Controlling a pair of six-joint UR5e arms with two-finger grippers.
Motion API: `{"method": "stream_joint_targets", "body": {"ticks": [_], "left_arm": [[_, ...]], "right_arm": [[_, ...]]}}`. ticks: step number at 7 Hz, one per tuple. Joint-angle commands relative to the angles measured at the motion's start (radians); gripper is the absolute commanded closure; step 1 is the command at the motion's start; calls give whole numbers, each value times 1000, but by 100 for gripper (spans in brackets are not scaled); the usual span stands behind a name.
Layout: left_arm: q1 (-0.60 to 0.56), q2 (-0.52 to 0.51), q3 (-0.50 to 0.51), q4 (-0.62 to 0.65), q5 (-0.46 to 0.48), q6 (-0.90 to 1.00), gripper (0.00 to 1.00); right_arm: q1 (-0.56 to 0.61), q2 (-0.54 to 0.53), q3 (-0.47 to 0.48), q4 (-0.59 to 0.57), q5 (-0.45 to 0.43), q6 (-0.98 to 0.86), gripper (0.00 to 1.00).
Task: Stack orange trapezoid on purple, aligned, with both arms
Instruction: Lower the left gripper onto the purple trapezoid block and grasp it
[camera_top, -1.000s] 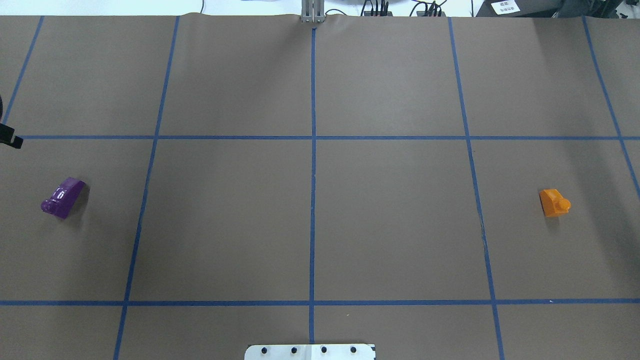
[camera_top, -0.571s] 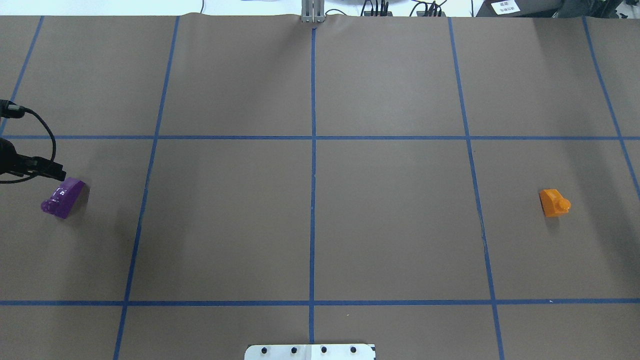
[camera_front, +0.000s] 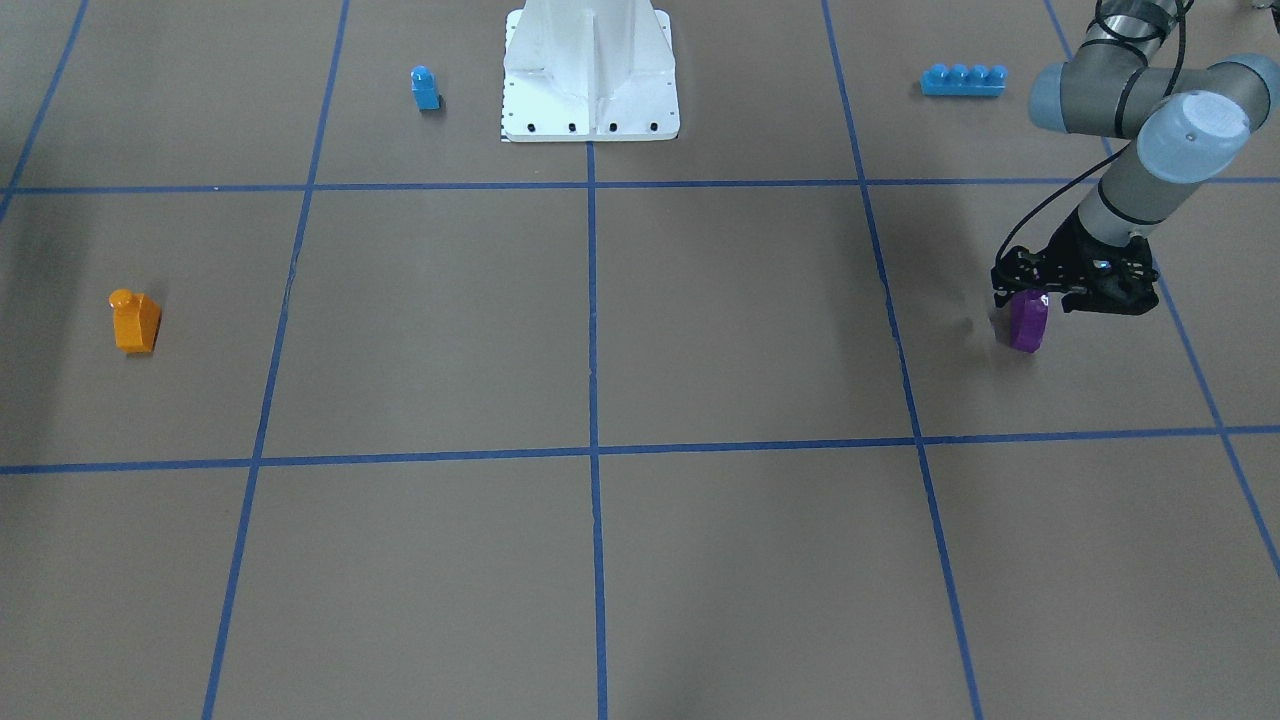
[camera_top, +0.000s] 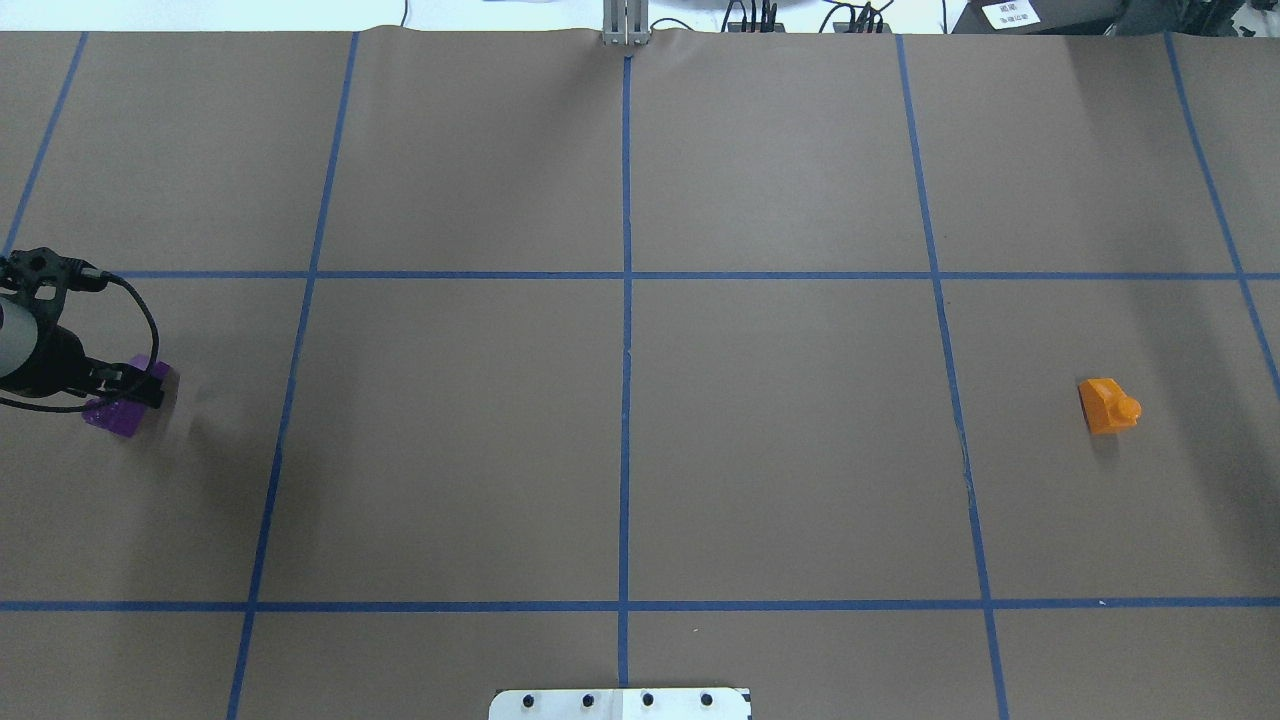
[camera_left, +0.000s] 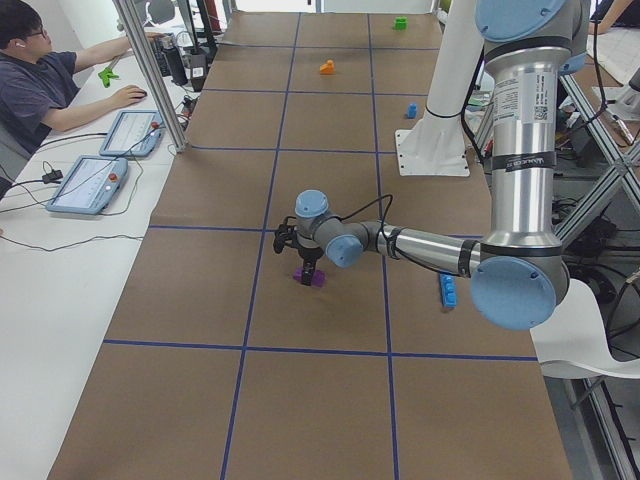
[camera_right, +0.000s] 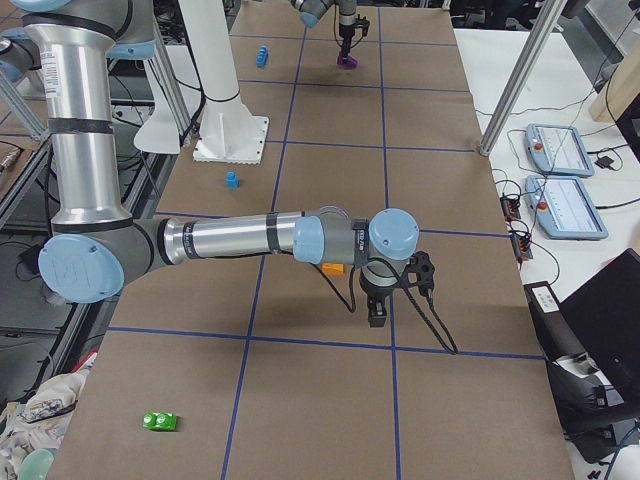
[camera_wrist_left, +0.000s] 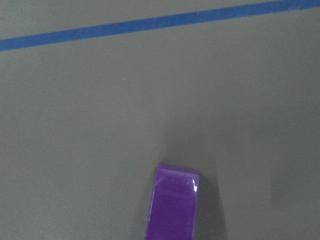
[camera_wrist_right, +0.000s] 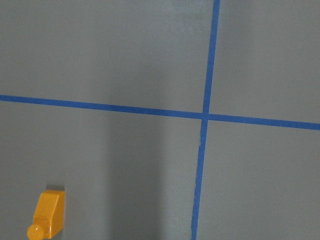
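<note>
While the purple brick (camera_front: 1027, 328) rests on the table (camera_top: 620, 450) just under the left gripper (camera_front: 1031, 296), whose jaws hang spread and hold nothing, the orange trapezoid (camera_top: 1108, 405) lies near the right gripper (camera_right: 378, 316); whether that one is spread or clenched cannot be told.
</note>
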Motion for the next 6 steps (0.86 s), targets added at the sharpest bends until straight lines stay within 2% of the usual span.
{"method": "stream_joint_targets", "body": {"ticks": [1,2,4,6], "left_arm": [[5,-2,11,-4,0,2,82],[5,-2,9,-4,-2,1,100],[3,-7,-15,2,-17,1,100],[0,-45,-99,45,-40,1,100]], "right_arm": [[-1,2,3,-1,2,0,0],[-1,2,6,1,2,18,0],[-1,5,8,1,15,34,0],[-1,14,2,1,14,34,0]]}}
